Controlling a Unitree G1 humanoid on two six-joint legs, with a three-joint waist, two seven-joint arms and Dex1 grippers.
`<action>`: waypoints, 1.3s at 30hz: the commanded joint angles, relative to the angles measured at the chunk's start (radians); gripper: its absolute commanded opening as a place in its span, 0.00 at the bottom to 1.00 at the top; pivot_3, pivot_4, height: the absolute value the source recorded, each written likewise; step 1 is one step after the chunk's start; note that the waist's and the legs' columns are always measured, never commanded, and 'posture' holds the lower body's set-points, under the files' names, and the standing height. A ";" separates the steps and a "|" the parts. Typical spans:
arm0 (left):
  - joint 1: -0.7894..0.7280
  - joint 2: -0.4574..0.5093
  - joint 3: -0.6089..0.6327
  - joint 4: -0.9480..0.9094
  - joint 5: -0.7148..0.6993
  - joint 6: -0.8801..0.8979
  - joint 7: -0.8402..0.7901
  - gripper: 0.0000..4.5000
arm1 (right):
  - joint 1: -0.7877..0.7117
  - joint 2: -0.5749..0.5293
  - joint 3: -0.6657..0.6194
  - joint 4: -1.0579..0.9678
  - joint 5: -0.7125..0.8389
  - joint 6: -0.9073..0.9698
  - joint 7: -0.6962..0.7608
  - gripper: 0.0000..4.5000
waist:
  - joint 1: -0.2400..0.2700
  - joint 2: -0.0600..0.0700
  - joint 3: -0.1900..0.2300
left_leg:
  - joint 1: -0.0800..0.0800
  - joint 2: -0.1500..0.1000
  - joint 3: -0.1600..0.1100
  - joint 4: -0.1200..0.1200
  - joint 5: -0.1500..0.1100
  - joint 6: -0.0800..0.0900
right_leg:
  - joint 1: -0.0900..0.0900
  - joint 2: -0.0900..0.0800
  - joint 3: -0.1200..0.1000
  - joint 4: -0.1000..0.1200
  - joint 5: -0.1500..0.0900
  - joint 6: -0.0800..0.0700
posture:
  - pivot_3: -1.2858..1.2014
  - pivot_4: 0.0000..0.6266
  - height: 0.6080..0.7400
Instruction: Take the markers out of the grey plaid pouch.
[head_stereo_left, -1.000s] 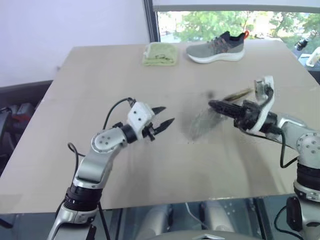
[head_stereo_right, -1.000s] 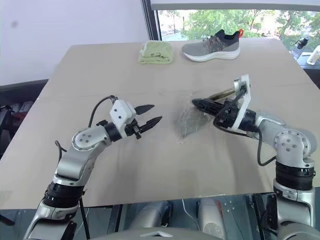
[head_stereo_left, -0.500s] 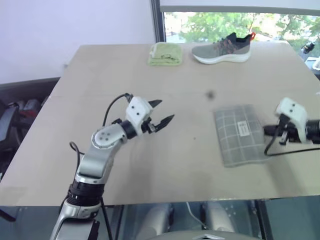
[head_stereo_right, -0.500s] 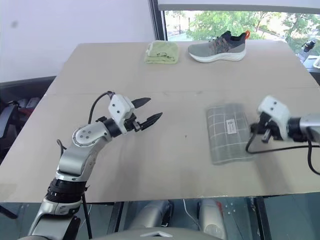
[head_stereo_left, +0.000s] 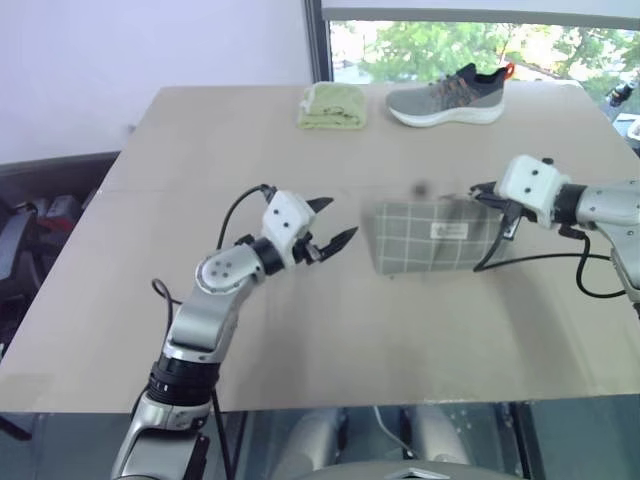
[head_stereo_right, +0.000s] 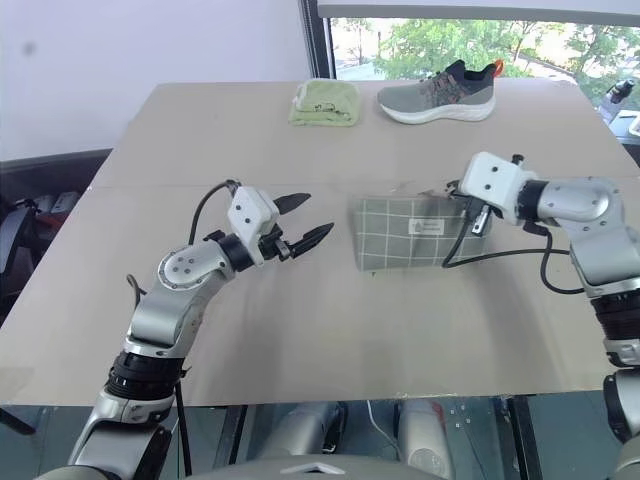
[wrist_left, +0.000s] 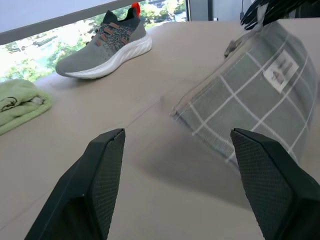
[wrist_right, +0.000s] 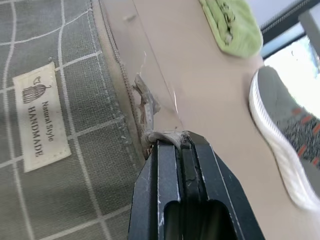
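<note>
Over the middle of a tan surface (head_stereo_left: 300, 330), a grey plaid pouch (head_stereo_left: 430, 236) hangs tilted from the right end effector with its white grid lines and a small cream label facing up. In the head views the pouch sits between the two end effectors. No markers can be seen, and the frames do not show whether the pouch's mouth is open.

The right end effector (wrist_right: 172, 142) is at the pouch's far edge on the robot's right side. Its two black fingers are pressed together, pinching a thin tan zipper pull (wrist_right: 147, 107) that runs from their tips to the pouch's seam. In the right wrist view the pouch's label, reading "Natural Style HANDMADE", lies just beyond and beside the fingertips.

The left end effector (head_stereo_left: 328, 222) hovers above the surface on the other side of the pouch, pointing toward it and apart from it. Its fingers (wrist_left: 100, 170) are spread wide with nothing between them. In the left wrist view the near corner of the pouch lies ahead of the spread fingers, not touching them.

Well beyond both end effectors, at the far edge of the surface by the window, rest a folded yellow-green cloth (head_stereo_left: 332, 106) and a grey shoe (head_stereo_left: 450, 95), side by side but apart.
</note>
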 joint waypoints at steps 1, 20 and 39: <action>-0.033 -0.057 0.057 -0.052 -0.146 0.148 0.038 0.77 | -0.045 0.031 -0.014 -0.003 -0.012 -0.052 -0.001 0.00 | -0.002 0.000 0.000 | 0.000 0.000 0.000 0.000 0.000 0.000 | 0.000 0.000 0.000 0.001 0.000 0.000 | 0.52 0.24 1.00; -0.065 -0.099 0.012 0.117 -0.260 0.360 -0.019 0.77 | 0.005 0.065 -0.046 -0.074 -0.001 -0.048 0.005 0.00 | -0.008 0.000 0.000 | 0.000 0.000 -0.001 0.001 0.000 0.000 | 0.000 0.001 0.000 0.001 0.000 0.000 | 0.52 0.24 1.00; -0.111 -0.105 0.004 0.179 -0.153 0.174 -0.029 0.03 | 0.067 0.070 -0.161 -0.184 0.141 0.209 -0.002 0.00 | -0.010 0.000 0.000 | 0.000 0.000 -0.001 0.001 0.000 0.000 | 0.000 0.000 0.000 0.001 0.000 0.000 | 0.52 0.24 1.00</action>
